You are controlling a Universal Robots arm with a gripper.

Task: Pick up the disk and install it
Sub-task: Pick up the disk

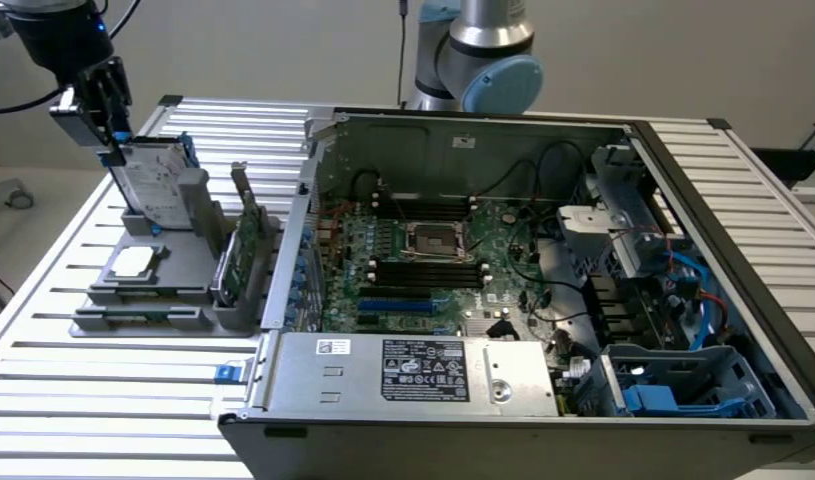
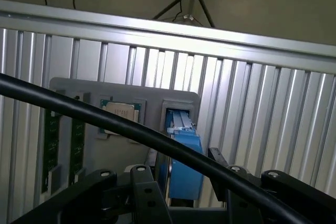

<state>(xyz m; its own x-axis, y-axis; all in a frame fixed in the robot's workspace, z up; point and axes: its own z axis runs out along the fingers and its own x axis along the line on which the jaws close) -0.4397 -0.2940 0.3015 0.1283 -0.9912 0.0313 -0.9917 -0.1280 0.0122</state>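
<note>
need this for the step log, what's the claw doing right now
claw: open, straddling the top edge of the disk, which stands upright in the grey holder

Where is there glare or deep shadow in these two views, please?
Exterior view: soft, even light, the table slats bright, the computer case darker inside. Wrist view: glare along the edge rail; the black cable crosses as a dark shape before the disk.

gripper (image 1: pixel 111 125) over upright disk (image 1: pixel 160 190) in grey holder (image 1: pixel 167 300) (exterior view's left), beside open computer case (image 1: pixel 380 445)
</note>
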